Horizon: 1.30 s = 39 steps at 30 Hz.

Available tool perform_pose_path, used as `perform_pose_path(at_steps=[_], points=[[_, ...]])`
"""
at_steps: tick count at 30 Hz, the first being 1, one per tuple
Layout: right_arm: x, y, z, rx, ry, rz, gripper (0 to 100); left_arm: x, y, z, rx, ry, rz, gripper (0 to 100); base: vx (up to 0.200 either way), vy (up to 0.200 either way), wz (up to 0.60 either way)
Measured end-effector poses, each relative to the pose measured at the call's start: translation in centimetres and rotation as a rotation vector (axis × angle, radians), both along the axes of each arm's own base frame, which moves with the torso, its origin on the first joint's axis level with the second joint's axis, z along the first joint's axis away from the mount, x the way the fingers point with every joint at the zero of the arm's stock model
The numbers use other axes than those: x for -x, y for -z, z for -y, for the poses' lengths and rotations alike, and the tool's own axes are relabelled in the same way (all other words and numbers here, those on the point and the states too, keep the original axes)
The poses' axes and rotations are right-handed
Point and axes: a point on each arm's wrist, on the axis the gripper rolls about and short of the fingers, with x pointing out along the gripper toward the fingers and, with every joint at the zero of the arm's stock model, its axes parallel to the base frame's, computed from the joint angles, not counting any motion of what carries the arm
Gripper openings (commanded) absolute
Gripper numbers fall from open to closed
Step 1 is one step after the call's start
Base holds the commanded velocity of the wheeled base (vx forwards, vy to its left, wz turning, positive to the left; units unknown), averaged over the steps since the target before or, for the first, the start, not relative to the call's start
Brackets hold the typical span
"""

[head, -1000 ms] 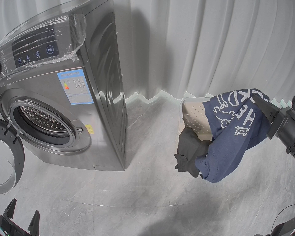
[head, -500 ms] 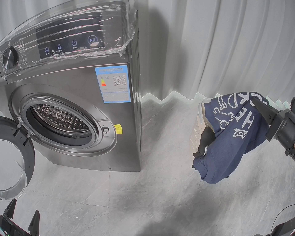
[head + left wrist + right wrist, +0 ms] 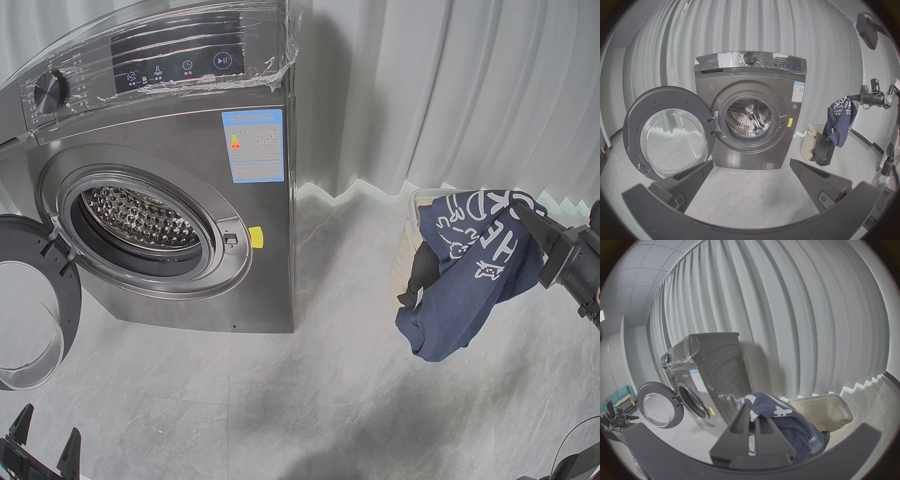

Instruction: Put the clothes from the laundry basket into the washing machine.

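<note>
Over laundry basket (image 3: 405,253), right gripper (image 3: 524,211) holding navy shirt (image 3: 475,275) aloft, fingers clamping on its upper fold, likely to keep hem clear of rim. Beside it, black garment (image 3: 424,275) draping over basket side. Ahead-left, washing machine (image 3: 187,131) door (image 3: 31,300) standing open for loading. Low down, left gripper (image 3: 50,422) hanging, fingers apart.
</note>
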Motion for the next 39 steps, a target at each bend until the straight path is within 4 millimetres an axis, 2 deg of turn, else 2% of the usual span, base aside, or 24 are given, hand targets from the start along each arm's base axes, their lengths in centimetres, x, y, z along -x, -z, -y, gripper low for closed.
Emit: perform_pose_path(at_steps=[3,9,39], points=[[0.0,0.1,0.0,0.002,0.003,-0.003,0,0.0,0.0,0.0,0.0,0.001,0.0,100,-0.2,0.0,0.0],[0.1,0.5,0.0,0.011,-0.007,-0.015,0,0.0,0.0,0.0,0.0,0.001,-0.001,100,0.0,0.0,0.0],[0.3,1.3,-0.2,0.03,-0.048,-0.031,0,0.0,0.0,0.0,0.0,0.0,0.001,100,0.0,0.2,0.0]])
